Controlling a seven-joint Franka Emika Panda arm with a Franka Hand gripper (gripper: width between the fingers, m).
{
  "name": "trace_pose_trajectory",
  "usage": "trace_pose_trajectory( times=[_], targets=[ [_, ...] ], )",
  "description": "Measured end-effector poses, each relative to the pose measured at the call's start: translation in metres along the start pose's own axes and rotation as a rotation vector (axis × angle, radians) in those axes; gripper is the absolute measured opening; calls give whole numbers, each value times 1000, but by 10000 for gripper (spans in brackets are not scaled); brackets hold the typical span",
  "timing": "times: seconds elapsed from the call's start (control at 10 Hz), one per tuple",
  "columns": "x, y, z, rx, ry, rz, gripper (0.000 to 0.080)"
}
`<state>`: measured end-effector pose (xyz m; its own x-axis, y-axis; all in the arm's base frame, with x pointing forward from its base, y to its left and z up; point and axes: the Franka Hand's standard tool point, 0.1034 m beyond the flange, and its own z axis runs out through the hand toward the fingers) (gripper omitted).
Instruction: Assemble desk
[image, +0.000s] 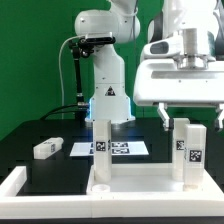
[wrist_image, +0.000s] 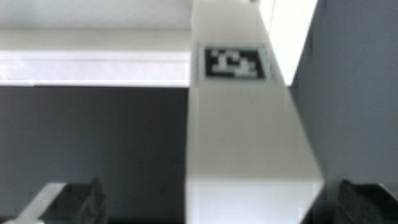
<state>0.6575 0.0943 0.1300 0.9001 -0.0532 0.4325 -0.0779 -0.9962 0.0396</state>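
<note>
The white desk slab (image: 135, 182) lies at the front of the black table. Three white legs stand upright on it: one at the exterior view's left (image: 101, 148), two at its right (image: 185, 150), each with a square marker. A fourth leg (image: 47, 148) lies loose on the table further left. My gripper (image: 192, 118) hangs just above one of the right legs, open and holding nothing. In the wrist view that leg (wrist_image: 249, 130) runs between my dark fingertips (wrist_image: 71, 202), with a gap on one side and the other fingertip close to it.
The marker board (image: 108, 148) lies flat behind the slab. The arm's white base (image: 105, 95) stands at the back with a black cable. The white frame (image: 22, 180) borders the table at the front left. A green wall closes the back.
</note>
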Motion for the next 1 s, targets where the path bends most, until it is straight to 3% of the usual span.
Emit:
trace_pose_trajectory(
  times=[0.3,0.5,0.8,1.0],
  targets=[
    [-1,10,0,-10,-212,32,649],
    [8,6,-1,-16,-297,44,649],
    [11,3,4,-11,-276,67,649],
    [3,-15,14,-7,-256,109,649]
  ],
)
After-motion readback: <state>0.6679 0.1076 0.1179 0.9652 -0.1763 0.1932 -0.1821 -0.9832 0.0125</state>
